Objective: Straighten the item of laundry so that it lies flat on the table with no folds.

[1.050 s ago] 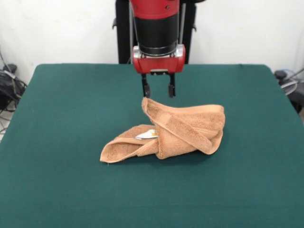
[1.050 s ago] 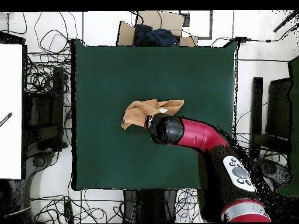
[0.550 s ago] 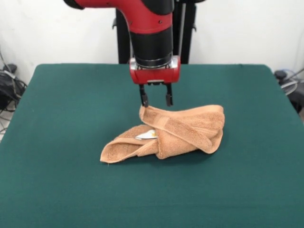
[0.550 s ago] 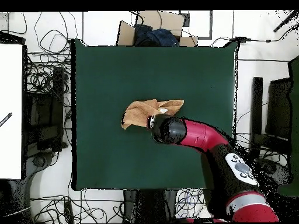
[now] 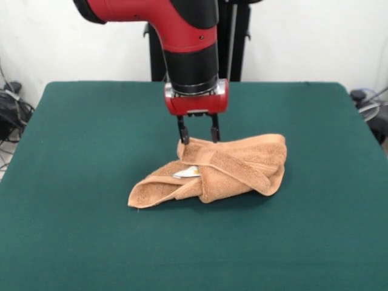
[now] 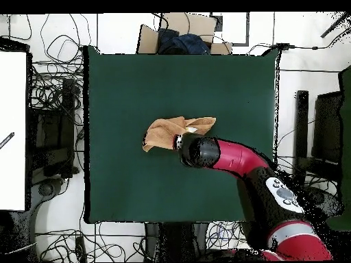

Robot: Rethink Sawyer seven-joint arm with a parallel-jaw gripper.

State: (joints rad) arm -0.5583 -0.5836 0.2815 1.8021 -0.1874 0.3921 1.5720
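Note:
The item of laundry (image 5: 233,165) is a light orange-tan towel, crumpled and folded over itself near the middle of the green table (image 5: 85,157). A white tag (image 5: 188,172) shows at its fold. My gripper (image 5: 198,139) is open and points straight down, with its fingertips (image 5: 181,138) at the towel's rear upper edge and a fold of cloth lying between them. In the overhead view the towel (image 6: 164,130) pokes out from under the arm's wrist (image 6: 199,151), which hides the gripper.
The table (image 6: 123,82) spreads wide around the towel on every side. A cardboard box (image 6: 182,38) sits just past one table edge. Cables (image 6: 51,103) lie on the floor around it, and a white panel (image 6: 12,130) stands off to one side.
The gripper has come down and shifted slightly left in the front view, from just above the towel to touching its rear edge. The raised corner of cloth now sits lower.

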